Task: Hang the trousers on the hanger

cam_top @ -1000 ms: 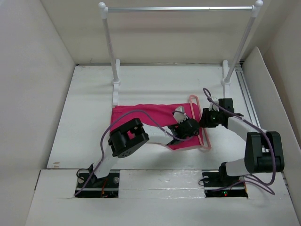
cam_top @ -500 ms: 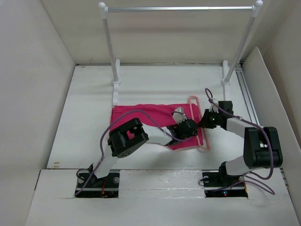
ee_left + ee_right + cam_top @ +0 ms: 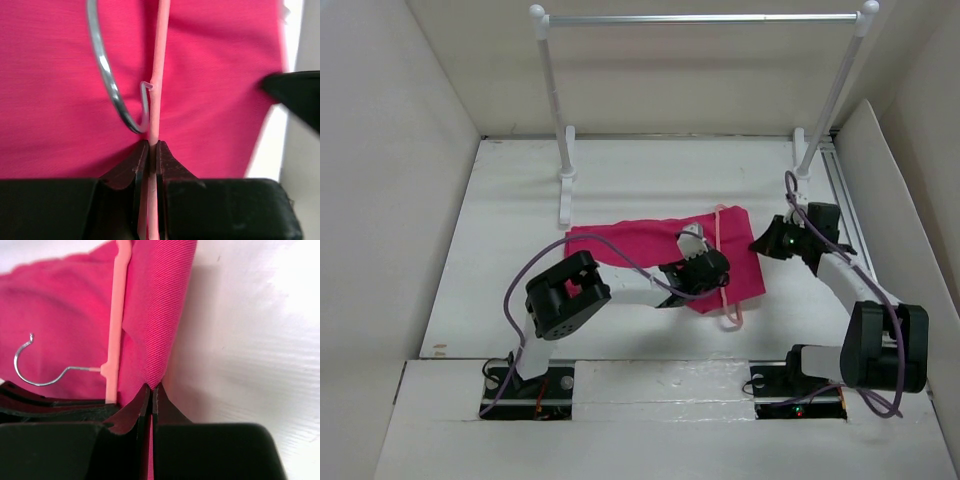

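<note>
left claw: pinching the hanger rod, frame centre.
right claw: newly clamping the trousers edge, lifting it beside the hanger.
task: threading seemingly progressing.

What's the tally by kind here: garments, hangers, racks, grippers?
trousers, magenta: 1
hanger, pale pink: 1
rack, white posts and silver bar: 1
grippers: 2 (left gripper shut on the hanger, right gripper shut on the trousers' edge)
Total: 5
</note>
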Controlling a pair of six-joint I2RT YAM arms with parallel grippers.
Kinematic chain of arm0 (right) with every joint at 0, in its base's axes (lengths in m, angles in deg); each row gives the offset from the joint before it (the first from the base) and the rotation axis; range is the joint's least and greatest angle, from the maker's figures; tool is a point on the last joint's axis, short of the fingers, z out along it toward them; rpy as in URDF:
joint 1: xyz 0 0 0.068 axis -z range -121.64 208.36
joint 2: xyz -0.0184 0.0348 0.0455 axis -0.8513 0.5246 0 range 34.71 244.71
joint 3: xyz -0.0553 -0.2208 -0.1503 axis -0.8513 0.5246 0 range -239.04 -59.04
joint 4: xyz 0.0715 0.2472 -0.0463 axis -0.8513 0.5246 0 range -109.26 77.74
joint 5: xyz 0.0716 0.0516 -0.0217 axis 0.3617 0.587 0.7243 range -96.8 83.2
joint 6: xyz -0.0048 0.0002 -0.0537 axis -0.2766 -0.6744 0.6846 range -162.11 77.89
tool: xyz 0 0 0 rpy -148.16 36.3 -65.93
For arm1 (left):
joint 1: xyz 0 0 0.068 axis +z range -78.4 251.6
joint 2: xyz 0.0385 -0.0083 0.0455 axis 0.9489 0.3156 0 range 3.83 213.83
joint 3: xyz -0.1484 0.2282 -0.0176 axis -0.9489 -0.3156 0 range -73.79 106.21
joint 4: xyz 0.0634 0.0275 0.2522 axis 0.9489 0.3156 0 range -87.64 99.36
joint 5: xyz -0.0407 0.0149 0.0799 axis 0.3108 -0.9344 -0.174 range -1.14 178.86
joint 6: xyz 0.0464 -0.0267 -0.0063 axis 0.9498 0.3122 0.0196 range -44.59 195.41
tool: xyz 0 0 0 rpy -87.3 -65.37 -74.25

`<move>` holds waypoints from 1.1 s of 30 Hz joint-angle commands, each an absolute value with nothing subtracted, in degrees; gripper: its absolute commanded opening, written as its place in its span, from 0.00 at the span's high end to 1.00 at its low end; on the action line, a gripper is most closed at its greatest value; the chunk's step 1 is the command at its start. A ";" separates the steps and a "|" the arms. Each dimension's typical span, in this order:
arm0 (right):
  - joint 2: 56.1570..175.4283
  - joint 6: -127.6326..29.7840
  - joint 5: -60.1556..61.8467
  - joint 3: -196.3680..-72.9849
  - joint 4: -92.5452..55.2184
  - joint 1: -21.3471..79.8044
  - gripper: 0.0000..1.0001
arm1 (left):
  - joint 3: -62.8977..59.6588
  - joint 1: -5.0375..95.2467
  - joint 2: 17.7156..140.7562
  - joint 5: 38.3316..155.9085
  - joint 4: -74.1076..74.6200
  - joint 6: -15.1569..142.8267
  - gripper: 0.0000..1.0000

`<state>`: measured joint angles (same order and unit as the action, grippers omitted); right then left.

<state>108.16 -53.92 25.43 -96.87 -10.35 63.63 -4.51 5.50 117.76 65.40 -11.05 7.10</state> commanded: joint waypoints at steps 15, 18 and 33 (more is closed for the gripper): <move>111.61 -51.78 21.41 -97.01 -13.63 75.05 1.00 | -25.36 16.49 98.75 63.01 -3.26 21.00 1.00; 114.16 -51.95 21.16 -96.57 -14.78 74.53 1.00 | -23.53 16.50 99.62 63.72 -4.24 24.16 1.00; 117.42 -49.76 19.13 -95.78 -14.51 75.05 1.00 | -15.69 15.35 101.91 56.86 6.94 23.13 1.00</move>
